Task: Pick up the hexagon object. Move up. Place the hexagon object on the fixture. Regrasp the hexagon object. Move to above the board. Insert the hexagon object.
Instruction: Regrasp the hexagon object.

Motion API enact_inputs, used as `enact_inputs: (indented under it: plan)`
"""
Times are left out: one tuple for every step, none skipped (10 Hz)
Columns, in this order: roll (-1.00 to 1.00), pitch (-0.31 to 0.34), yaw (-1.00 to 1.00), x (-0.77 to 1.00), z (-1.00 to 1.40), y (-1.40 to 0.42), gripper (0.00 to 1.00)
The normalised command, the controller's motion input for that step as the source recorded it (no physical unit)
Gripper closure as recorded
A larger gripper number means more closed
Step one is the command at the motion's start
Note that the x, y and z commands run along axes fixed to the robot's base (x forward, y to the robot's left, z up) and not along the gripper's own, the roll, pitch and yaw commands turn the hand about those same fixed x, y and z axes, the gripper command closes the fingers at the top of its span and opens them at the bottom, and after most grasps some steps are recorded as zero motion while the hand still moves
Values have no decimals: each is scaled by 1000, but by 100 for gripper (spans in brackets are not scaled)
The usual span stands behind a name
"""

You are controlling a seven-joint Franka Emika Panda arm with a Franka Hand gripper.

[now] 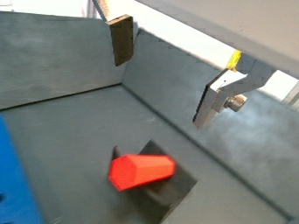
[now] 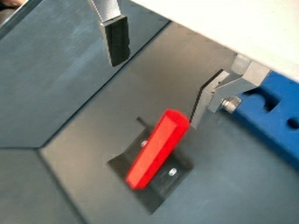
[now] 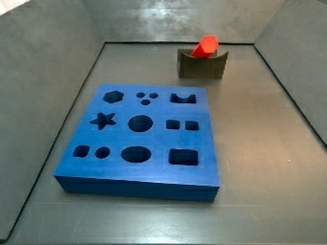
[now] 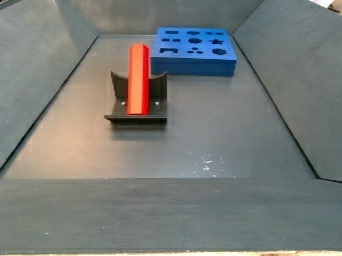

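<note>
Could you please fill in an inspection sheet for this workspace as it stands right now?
Surface: dark grey floor, bare between items.
Job's things: hexagon object rests on the fixture; board lies apart, holes unfilled.
Clutter: nothing seen.
Grippers: gripper above the hexagon object, open, holding nothing; fingers seen in both wrist views only.
Cables: nothing seen.
Surroundings: grey walls enclose the floor.
</note>
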Motion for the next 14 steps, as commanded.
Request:
enact_inputs:
  plan:
    - [1000, 56, 45, 74, -7, -36, 0]
    - [1000, 76, 53, 85, -5, -37, 0]
    - [1000, 107, 67, 99, -11, -43, 0]
    - [1000, 136, 83, 108, -14, -45, 0]
    - [1000, 177, 120, 111, -12, -50, 0]
    - [934, 194, 150, 114, -17, -54, 0]
    - [816, 188, 168, 114, -16, -53, 0]
    - [581, 164, 195, 114, -17, -58, 0]
    - [405, 145, 211, 115, -18, -59, 0]
    - [236, 107, 223, 109, -8, -45, 0]
    - [182, 73, 226, 97, -4, -41, 0]
    - [161, 35, 217, 92, -13, -51, 0]
    - [157, 26, 211, 91, -12, -53, 0]
    - [204, 66, 232, 39, -1000, 45, 0]
